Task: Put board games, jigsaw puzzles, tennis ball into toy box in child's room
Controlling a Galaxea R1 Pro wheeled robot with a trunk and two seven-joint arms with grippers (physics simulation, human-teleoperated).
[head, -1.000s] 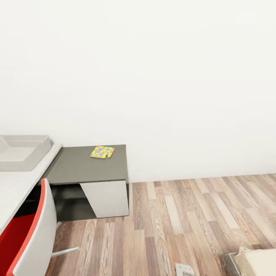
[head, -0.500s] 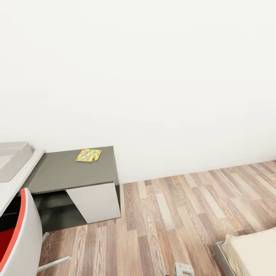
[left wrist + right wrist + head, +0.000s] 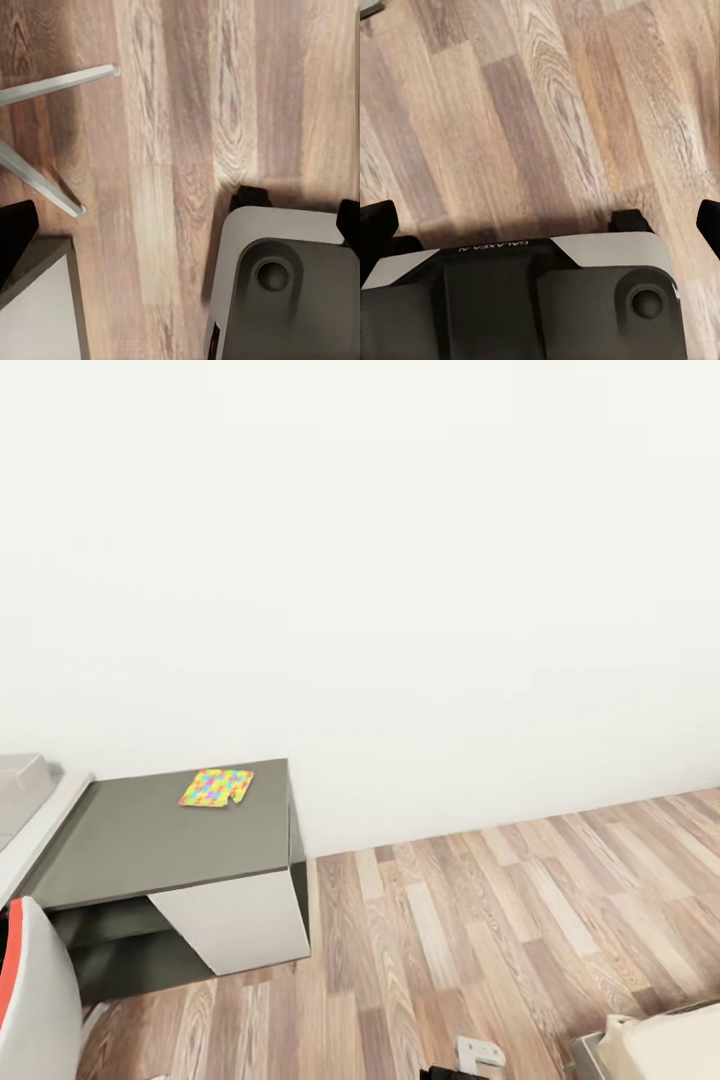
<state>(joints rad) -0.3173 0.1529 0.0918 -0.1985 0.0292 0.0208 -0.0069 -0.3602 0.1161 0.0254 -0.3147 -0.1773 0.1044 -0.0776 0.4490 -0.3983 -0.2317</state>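
A: Where's the nearest toy?

B: One jigsaw puzzle, a bright multicolour square, lies flat on the lower dark grey unit, toward its back edge by the white wall. Nothing touches it.

A: And the toy box?

B: A sliver of the light grey toy box shows at the head view's left edge, on the pale table that joins the dark unit. The puzzle is well apart from it.

A: What changed over the last second?

B: The whole head picture has slid. The unit, puzzle and box all sit further left than a second ago, the box has nearly left the frame, and less of the red-and-white swivel chair shows. That is the camera turning right, not the things moving. A corner of the cream bed shows at lower right.

A: So what does that mean for the task?

B: I'd judge the robot is turning from the desk toward the bed, perhaps for the board games there. The puzzle is not yet in the box.

A: The grippers?

B: Both wrist cameras look down at the wood plank floor and the robot's own grey base. The left gripper and the right gripper each show dark fingertips at opposite edges of their views, spread wide, with nothing between them. Chair legs cross the left wrist view.
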